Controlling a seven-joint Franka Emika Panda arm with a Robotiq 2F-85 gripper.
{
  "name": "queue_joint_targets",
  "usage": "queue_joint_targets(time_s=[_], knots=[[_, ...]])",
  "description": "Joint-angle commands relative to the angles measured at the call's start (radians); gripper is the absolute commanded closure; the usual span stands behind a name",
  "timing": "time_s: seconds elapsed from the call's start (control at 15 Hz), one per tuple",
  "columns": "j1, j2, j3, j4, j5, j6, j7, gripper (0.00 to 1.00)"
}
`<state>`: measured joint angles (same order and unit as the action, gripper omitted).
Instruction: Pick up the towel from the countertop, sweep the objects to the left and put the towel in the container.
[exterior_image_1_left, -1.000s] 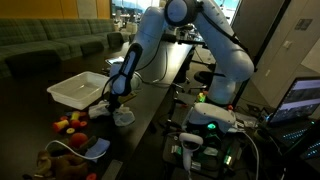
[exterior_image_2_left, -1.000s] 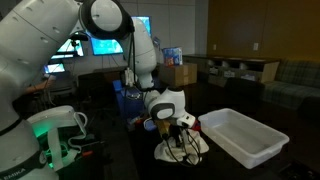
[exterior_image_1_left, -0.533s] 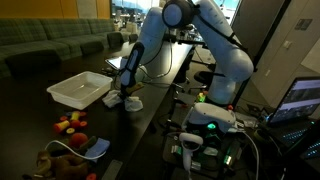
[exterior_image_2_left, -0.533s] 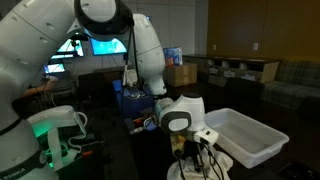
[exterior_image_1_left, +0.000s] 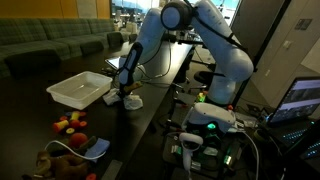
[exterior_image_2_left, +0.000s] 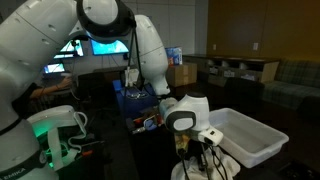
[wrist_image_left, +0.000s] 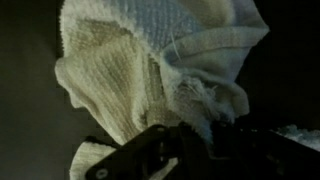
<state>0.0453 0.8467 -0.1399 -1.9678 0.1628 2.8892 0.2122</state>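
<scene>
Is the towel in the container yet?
Out. The towel is bunched in the shut gripper, beside the container, not inside it.

Pale towel (wrist_image_left: 150, 70), crumpled — beside white container (exterior_image_1_left: 72, 102)

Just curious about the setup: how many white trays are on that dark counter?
1. The white tray sits on the countertop beside the towel, shown in both exterior views; the arm may hide others.
</scene>
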Motion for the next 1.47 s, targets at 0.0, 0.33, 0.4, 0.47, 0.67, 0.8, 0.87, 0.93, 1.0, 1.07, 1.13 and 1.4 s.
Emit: queue_joint_targets(time_s=[0.0, 0.33, 0.4, 0.47, 0.67, 0.8, 0.87, 0.93, 1.0, 1.07, 1.13, 1.4], knots=[[0.023, 0.1, 0.056, 0.112, 0.03, 0.023, 0.081, 0.94], [0.058, 0.124, 0.129, 0.188, 0.062, 0.011, 0.152, 0.94], [0.071, 0.128, 0.141, 0.197, 0.064, 0.016, 0.161, 0.94], [0.089, 0.141, 0.147, 0.207, 0.063, 0.03, 0.17, 0.94], [0.15, 0.158, 0.156, 0.239, 0.059, 0.042, 0.201, 0.94], [0.201, 0.176, 0.15, 0.273, 0.054, 0.054, 0.227, 0.94], [0.226, 0.18, 0.145, 0.289, 0.053, 0.056, 0.24, 0.94], [0.25, 0.19, 0.141, 0.308, 0.051, 0.065, 0.25, 0.94], [0.273, 0.201, 0.139, 0.324, 0.048, 0.076, 0.257, 0.94], [0.293, 0.206, 0.137, 0.339, 0.048, 0.08, 0.264, 0.94], [0.313, 0.217, 0.135, 0.352, 0.045, 0.097, 0.265, 0.94], [0.354, 0.209, 0.156, 0.357, 0.045, 0.129, 0.245, 0.94]])
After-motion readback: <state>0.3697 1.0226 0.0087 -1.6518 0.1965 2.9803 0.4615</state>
